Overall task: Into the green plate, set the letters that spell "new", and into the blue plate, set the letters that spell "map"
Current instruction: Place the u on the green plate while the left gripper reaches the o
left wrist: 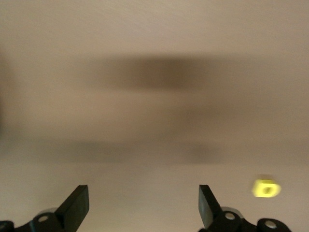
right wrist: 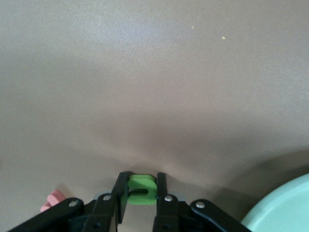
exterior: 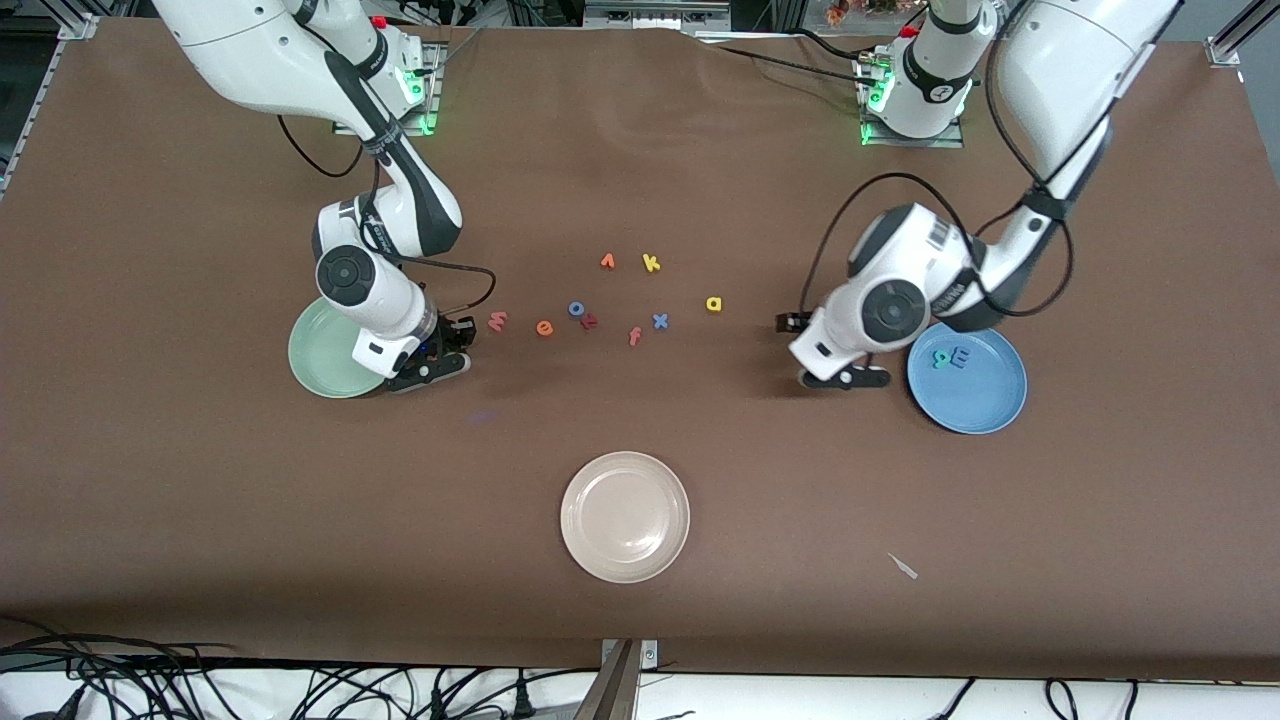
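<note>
Right gripper clamped shut, left gripper spread wide, only the right one low.

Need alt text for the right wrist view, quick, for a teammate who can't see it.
The right claw is shut on the green n just above the brown table. The green plate shows at one corner, the pinkish-red w at the other.

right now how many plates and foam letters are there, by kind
plates: 3 (green plate, blue plate, cream plate)
foam letters: 12 (9 on the table, 2 in the blue plate, green n in the right gripper)
total: 15
</note>
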{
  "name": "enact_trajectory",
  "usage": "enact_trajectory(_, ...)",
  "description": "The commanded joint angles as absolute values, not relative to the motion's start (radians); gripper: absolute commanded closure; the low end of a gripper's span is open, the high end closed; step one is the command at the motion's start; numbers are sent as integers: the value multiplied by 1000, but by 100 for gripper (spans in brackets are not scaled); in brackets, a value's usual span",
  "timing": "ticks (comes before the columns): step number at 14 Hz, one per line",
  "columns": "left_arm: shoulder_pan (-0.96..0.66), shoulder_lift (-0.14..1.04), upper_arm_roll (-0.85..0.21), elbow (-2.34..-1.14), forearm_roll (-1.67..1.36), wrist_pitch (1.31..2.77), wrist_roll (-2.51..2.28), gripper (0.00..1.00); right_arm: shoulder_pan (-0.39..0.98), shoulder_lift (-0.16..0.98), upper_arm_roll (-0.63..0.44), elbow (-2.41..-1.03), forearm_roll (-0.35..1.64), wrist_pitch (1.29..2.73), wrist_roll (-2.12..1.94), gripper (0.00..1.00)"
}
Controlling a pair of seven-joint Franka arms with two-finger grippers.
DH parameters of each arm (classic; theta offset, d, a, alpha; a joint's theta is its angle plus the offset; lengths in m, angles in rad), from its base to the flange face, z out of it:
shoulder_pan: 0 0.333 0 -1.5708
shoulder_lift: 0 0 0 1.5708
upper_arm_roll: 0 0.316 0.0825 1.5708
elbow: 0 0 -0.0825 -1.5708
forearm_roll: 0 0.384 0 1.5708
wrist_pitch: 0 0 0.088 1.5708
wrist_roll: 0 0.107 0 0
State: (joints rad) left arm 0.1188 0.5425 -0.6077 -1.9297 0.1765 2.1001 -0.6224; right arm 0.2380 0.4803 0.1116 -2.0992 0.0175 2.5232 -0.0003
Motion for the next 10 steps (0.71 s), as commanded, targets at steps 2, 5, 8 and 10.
enact_trajectory(2,98,497,-652,-2045,210,2262,-786,0,235,443,86,-1938,17,2236,-18,81)
enact_trajectory(5,25,505,-652,-2060,256,2321,-912,0,232,413,19,-1897,18,2128,-142,81)
enact_trajectory(8,-34,537,-652,-2080,368,2399,-1067,0,230,365,-78,-1930,21,2103,-300,81)
enact_trajectory(10,-64,560,-652,-2068,408,2419,-1135,1,230,327,-126,-1985,23,2117,-356,81)
